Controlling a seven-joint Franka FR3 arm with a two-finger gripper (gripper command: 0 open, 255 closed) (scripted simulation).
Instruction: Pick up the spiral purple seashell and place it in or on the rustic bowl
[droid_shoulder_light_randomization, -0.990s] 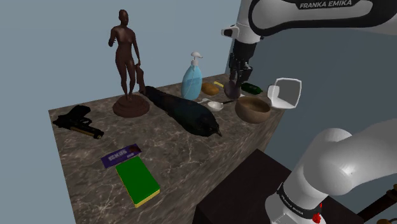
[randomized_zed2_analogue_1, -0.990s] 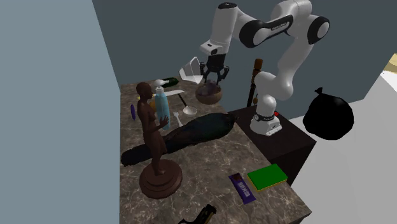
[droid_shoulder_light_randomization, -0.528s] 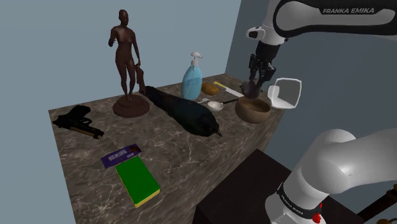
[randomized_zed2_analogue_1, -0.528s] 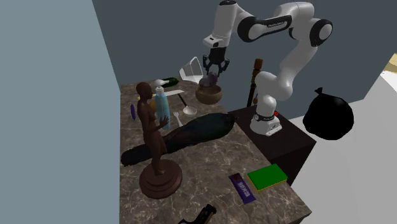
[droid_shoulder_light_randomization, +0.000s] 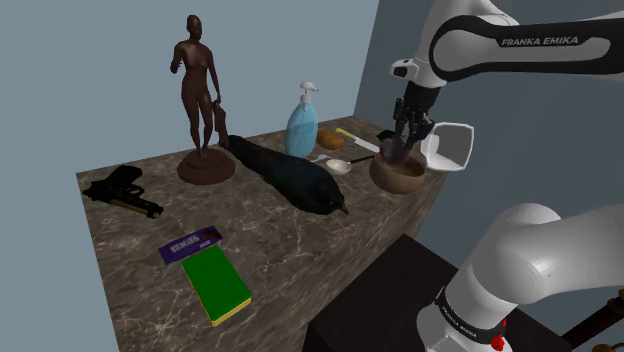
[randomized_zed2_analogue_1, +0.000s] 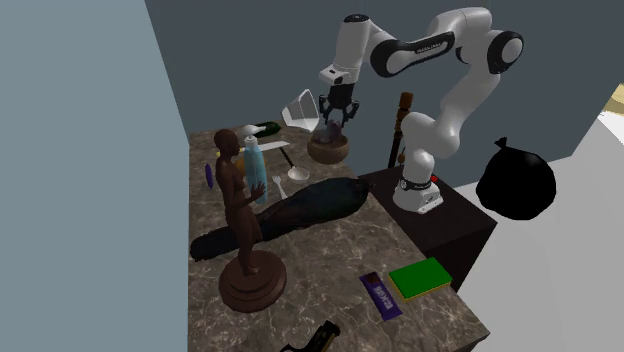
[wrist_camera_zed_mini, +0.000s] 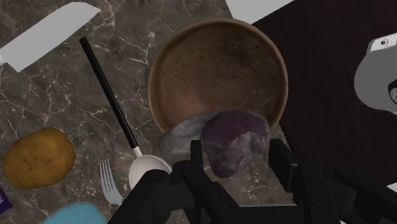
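- I judge the seashell (wrist_camera_zed_mini: 234, 141) to be hard, light and lumpy, probably brittle and a little slick; its rounded flanks look like the surest place to grip
- My gripper (wrist_camera_zed_mini: 236, 160) is clamped on it, one finger against each side, with the purple-grey shell bulging out past the fingertips
- The shell hangs just above the brown bowl (wrist_camera_zed_mini: 159, 67) on the marble table (wrist_camera_zed_mini: 51, 95), over the rim rather than the bowl's middle

Matt speckled brown bowl (wrist_camera_zed_mini: 216, 70), rough purple seashell (wrist_camera_zed_mini: 234, 140), veined marble countertop (wrist_camera_zed_mini: 51, 102)
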